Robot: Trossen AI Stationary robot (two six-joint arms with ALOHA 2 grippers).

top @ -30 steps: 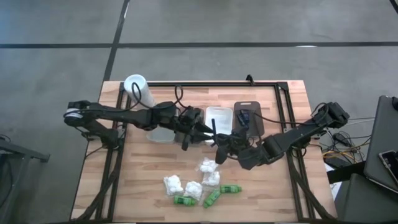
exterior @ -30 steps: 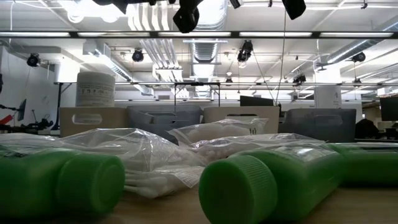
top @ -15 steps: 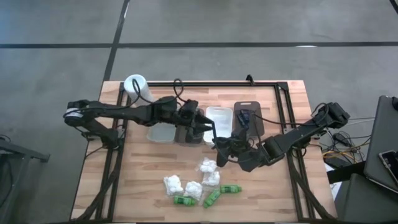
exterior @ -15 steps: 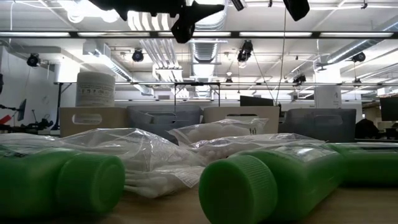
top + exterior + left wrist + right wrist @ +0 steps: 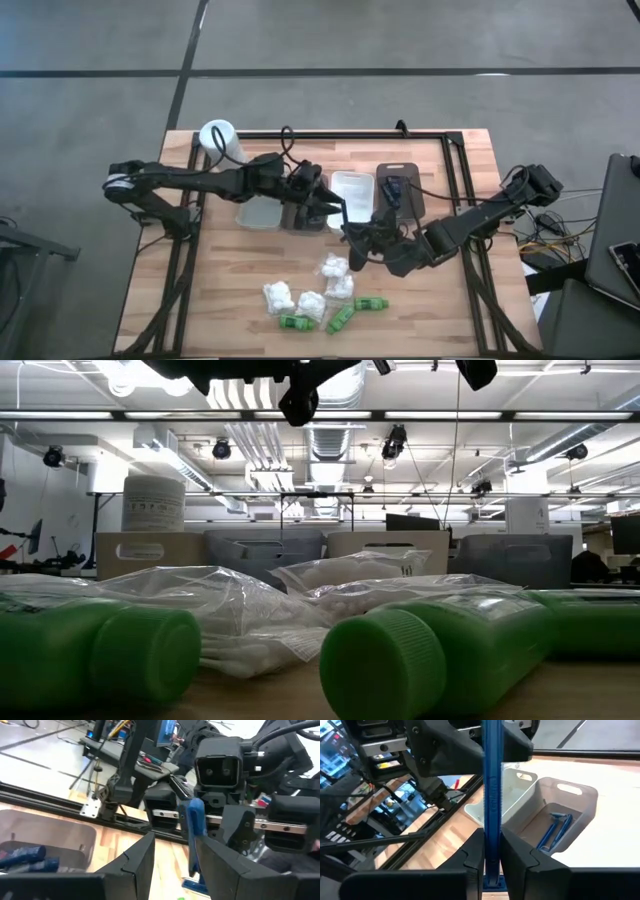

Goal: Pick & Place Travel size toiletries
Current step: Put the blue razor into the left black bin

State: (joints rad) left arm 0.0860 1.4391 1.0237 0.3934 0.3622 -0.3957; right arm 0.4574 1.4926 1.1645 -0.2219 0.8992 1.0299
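Razor [image 5: 491,810], blue-handled and upright, stands pinched between the closed fingers of the right gripper [image 5: 350,233] above the table's middle, while the left gripper [image 5: 336,207] meets it with jaws parted on either side of the handle, not visibly clamping. The left has shifted only slightly in the last second and was already beside the right, which suggests a hand-over is underway. Two more razors lie in the grey tray [image 5: 580,800]. Near the table's front edge, well apart from the arms, the green bottles [image 5: 341,318] and white puffs [image 5: 279,295] wait unpicked.
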